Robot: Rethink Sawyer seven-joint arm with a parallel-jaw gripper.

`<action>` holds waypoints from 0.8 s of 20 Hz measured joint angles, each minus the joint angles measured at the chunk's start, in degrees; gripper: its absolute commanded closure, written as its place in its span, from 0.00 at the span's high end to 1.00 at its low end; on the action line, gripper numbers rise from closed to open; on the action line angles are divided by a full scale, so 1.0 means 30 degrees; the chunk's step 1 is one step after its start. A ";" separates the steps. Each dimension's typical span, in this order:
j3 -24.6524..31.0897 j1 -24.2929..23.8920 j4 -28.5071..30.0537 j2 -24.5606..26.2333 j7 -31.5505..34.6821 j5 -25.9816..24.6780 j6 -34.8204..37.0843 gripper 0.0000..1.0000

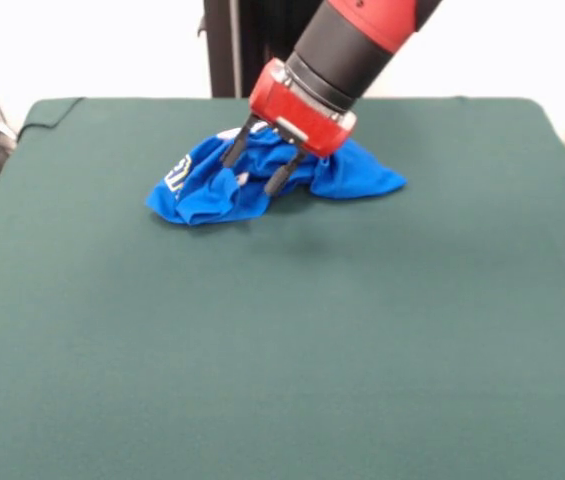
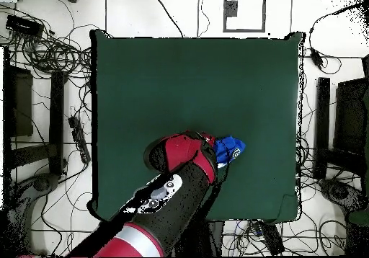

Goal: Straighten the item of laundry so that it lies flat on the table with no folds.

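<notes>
The small bright blue T-shirt (image 1: 262, 180) lies crumpled in a bunched heap on the far middle of the dark green table (image 1: 282, 380). A bit of white lettering shows on its left side. My gripper (image 1: 257, 168) comes down on the heap from above with its two dark fingers (image 1: 234, 150) spread apart and their tips just above the cloth. In the overhead view only a blue corner of the shirt (image 2: 231, 149) shows beside the red wrist; the arm hides the rest and the fingers. The table (image 2: 194, 75) fills the middle there.
Green table surface stretches wide on all sides of the shirt in the front view. Cables (image 2: 50, 50) and dark equipment (image 2: 353, 125) lie on the floor round the table. The black pedestal (image 1: 237, 45) stands behind the table's far edge.
</notes>
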 measured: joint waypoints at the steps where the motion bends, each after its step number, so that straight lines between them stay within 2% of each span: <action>1: -0.0069 0.0100 -0.0003 0.0069 0.0000 0.0111 0.0023 1.00; 16: -0.0603 0.0676 -0.0006 0.1333 0.0000 0.1330 0.0865 1.00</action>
